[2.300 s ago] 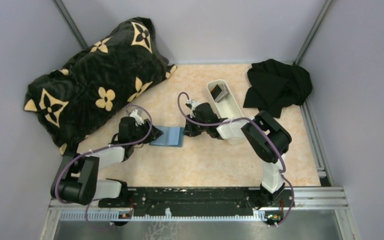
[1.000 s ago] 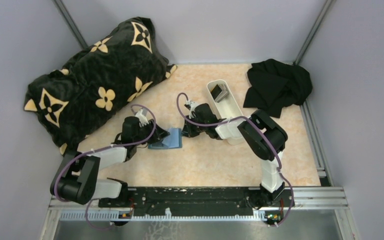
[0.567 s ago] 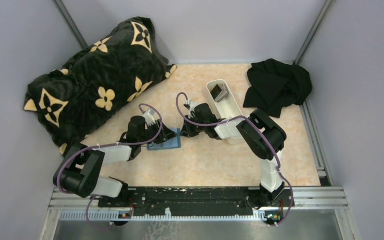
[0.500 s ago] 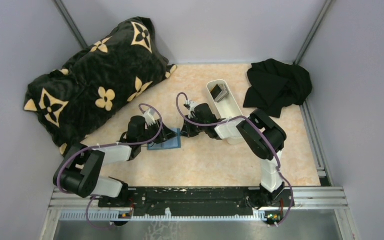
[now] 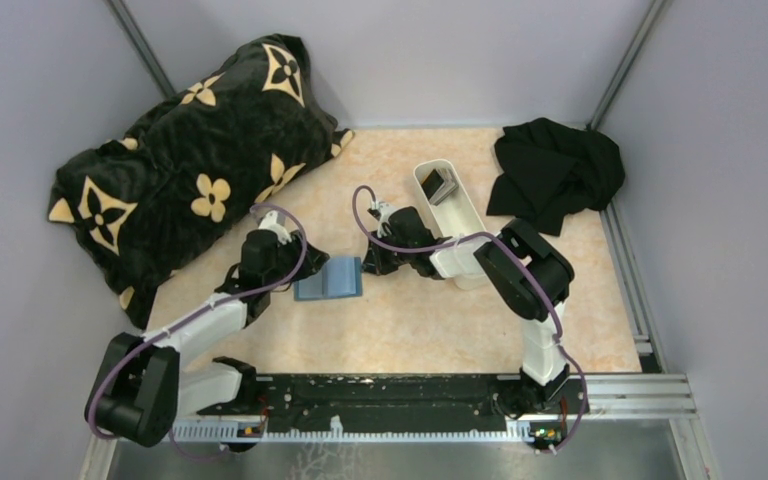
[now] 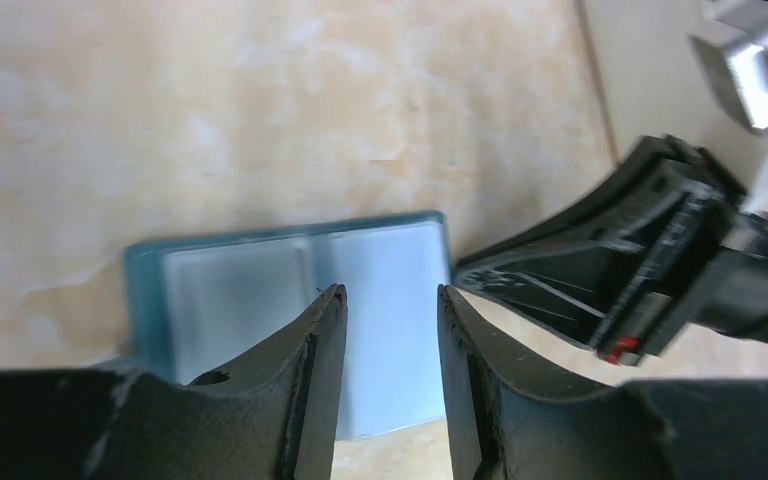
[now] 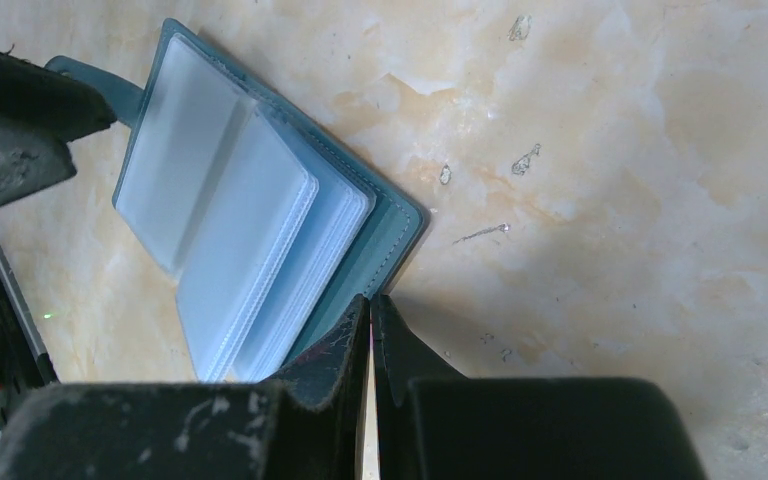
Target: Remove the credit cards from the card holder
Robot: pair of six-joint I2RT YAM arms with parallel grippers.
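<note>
Left hand (image 6: pixel 390 292) hangs just above the open card holder (image 5: pixel 328 280), its two fingers spread a little with nothing between them; through the gap one sees the pale plastic sleeves (image 7: pixel 230 220). Right hand (image 7: pixel 370 300) has its fingers pressed together, and the tips touch the teal edge of the holder on its right side; whether they pinch the cover or only press on it, I cannot tell. The holder lies flat on the desk (image 5: pixel 410 320) between the two hands, with its long axis going from one hand to the other. So both hands are close, the left one over the pages, the right one at the border. The left arm reaches forward low and turns its wrist to the right; the right arm is folded and reaches leftward in front of the white tray (image 5: pixel 460 208). Dark credit cards (image 5: pixel 440 185) lie in the far end of this tray. In the sleeves no dark card shows, but I cannot be sure they are empty
</note>
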